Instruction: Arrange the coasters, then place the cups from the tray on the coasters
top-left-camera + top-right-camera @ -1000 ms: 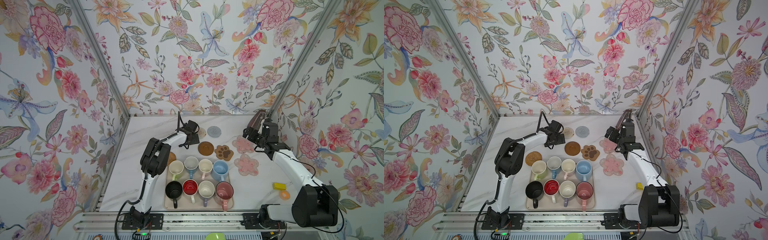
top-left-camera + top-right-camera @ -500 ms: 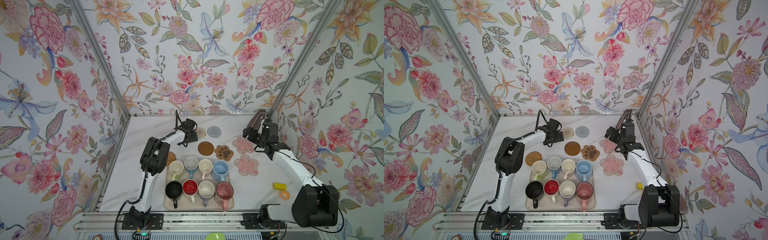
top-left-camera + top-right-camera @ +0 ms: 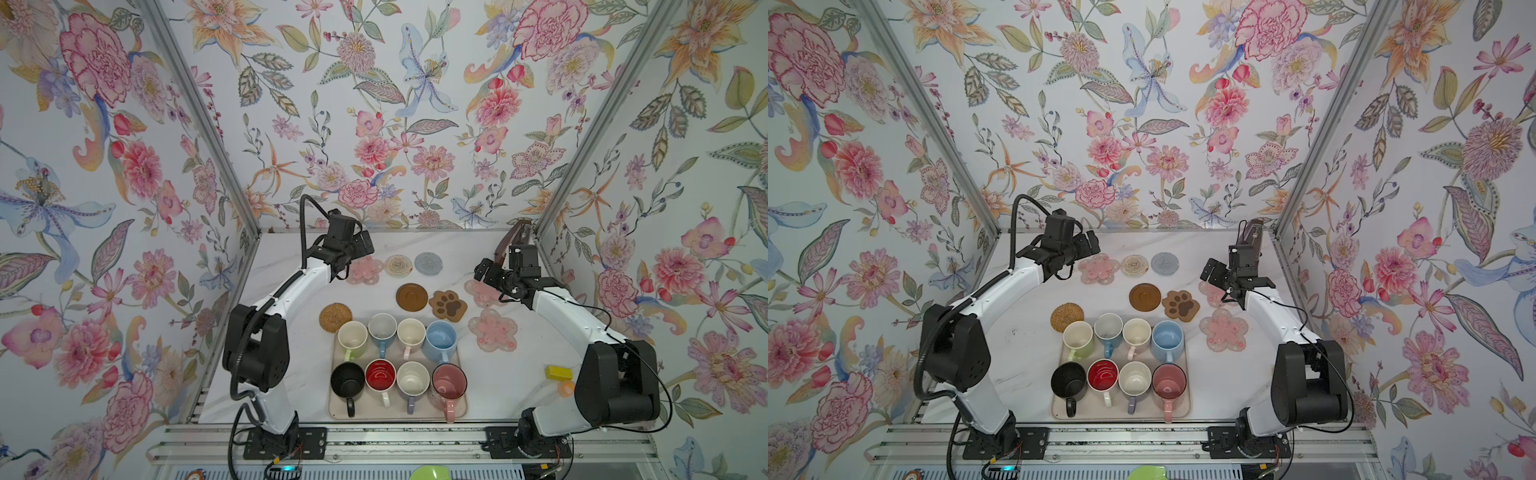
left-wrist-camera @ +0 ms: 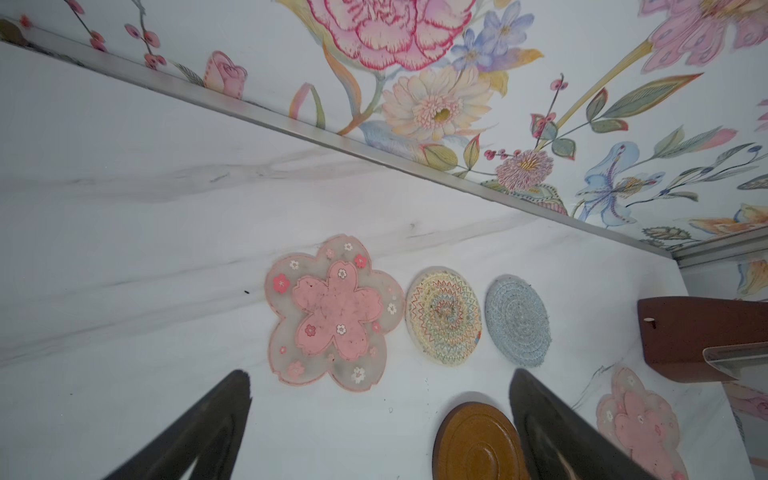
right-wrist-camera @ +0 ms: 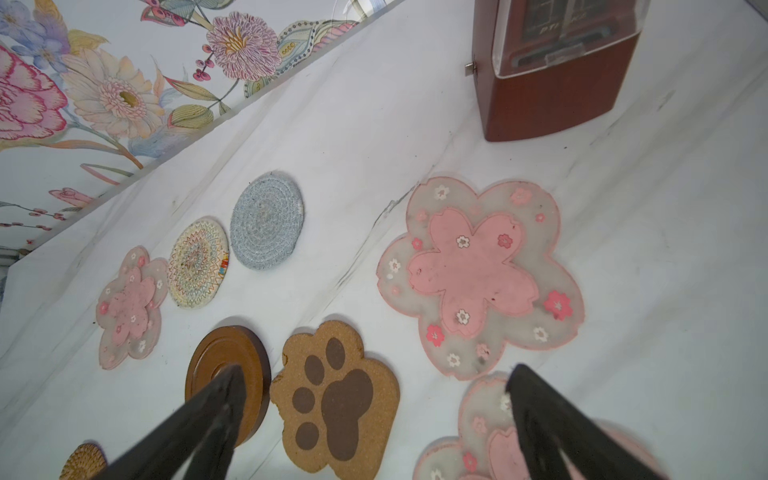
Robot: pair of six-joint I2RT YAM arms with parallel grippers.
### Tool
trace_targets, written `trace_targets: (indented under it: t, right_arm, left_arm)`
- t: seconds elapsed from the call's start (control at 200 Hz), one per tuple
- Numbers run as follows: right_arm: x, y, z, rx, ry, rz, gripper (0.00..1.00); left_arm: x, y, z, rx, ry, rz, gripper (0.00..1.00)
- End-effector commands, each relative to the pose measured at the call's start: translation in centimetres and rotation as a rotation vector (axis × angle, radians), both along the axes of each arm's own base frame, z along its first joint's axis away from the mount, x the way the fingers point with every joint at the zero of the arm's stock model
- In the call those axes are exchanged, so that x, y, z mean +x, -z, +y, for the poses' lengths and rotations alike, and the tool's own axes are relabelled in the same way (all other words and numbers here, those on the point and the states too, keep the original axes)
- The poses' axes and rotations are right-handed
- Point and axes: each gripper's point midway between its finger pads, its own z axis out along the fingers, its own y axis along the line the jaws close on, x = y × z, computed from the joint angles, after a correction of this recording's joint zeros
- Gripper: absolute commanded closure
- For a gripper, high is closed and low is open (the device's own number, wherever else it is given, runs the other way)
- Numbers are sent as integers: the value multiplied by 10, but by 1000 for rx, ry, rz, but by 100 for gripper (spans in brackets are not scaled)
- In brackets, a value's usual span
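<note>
The left hand (image 4: 380, 374) and right hand (image 5: 374, 369) are open and empty, far back over the coasters (image 3: 448, 305). The cups (image 3: 409, 338) sit on the tray (image 3: 370, 412), near the front between both arms. I think each hand must come nearer.

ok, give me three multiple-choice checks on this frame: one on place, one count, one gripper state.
1. Where does the rattan coaster lie?
A) just outside the tray's far left corner
B) inside the tray
C) off the tray's right side

2. How many cups stand on the tray?
A) four
B) six
C) eight

3. The left gripper is:
A) shut on a cup
B) open and empty
C) shut on a coaster

Key:
1A, both top views show it by that corner, off the tray.
2C, there are two rows of four.
3B, the left wrist view shows its jaws wide apart, gripping nothing.
</note>
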Motion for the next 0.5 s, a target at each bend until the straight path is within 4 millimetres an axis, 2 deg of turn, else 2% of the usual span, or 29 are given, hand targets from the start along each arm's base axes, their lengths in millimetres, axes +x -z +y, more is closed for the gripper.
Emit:
trace_targets:
  t: [0.0,0.095,0.115,0.225,0.495]
  right_arm:
    - [-1,4,2,-29,-13,42,1]
    - [-3,13,-1,-44,-8,78,1]
    - [-4,15,-3,-47,-4,89,1]
    - [-10,26,-13,-41,27,128,1]
    - [-31,51,-56,-6,134,195,1]
  left_arm:
    - [-22,33,16,48,-10,21,1]
    - [-42,47,33,42,-35,20,1]
    - [-46,37,37,31,-43,-5,1]
    - [-62,41,53,36,-80,-19,1]
    - [-73,30,77,20,-144,-84,1]
